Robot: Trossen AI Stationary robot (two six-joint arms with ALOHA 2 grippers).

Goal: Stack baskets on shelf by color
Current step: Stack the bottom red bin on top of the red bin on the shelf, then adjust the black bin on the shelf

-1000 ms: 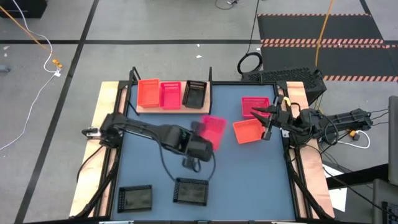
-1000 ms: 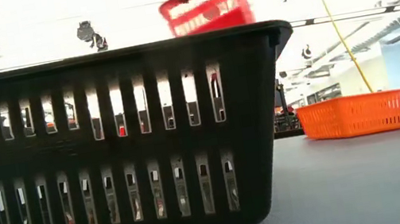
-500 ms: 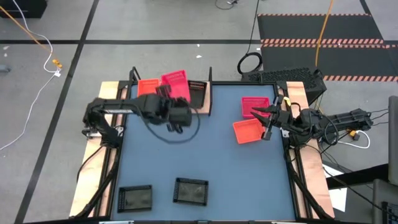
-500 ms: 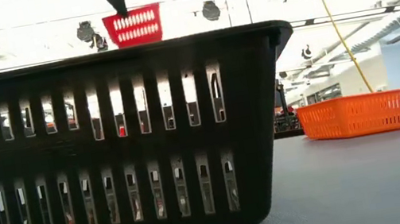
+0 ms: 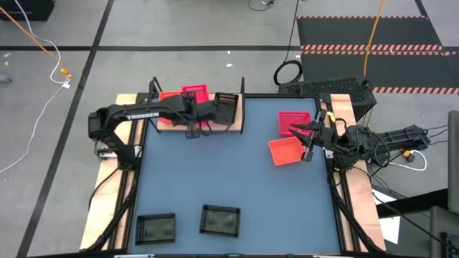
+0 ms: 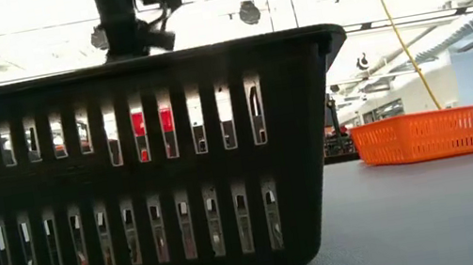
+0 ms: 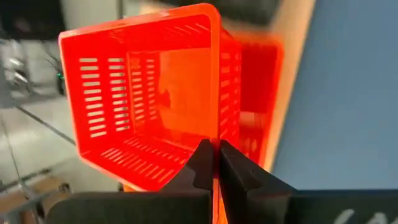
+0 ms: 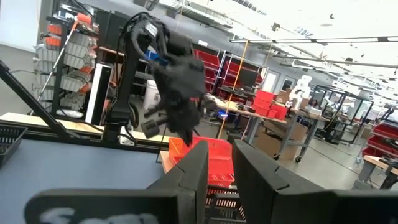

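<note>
**Pink basket clamped over the shelf**

Pink basket (image 5: 195, 94) sat in your left gripper (image 5: 192, 109), fingers pinched together on its side wall, above the middle of the shelf (image 5: 237, 126), between the orange basket (image 5: 169, 97) and black basket (image 5: 226, 104). Your right gripper (image 5: 310, 140) waited at the table's right edge, fingers apart, holding nothing, beside two more baskets.
</note>
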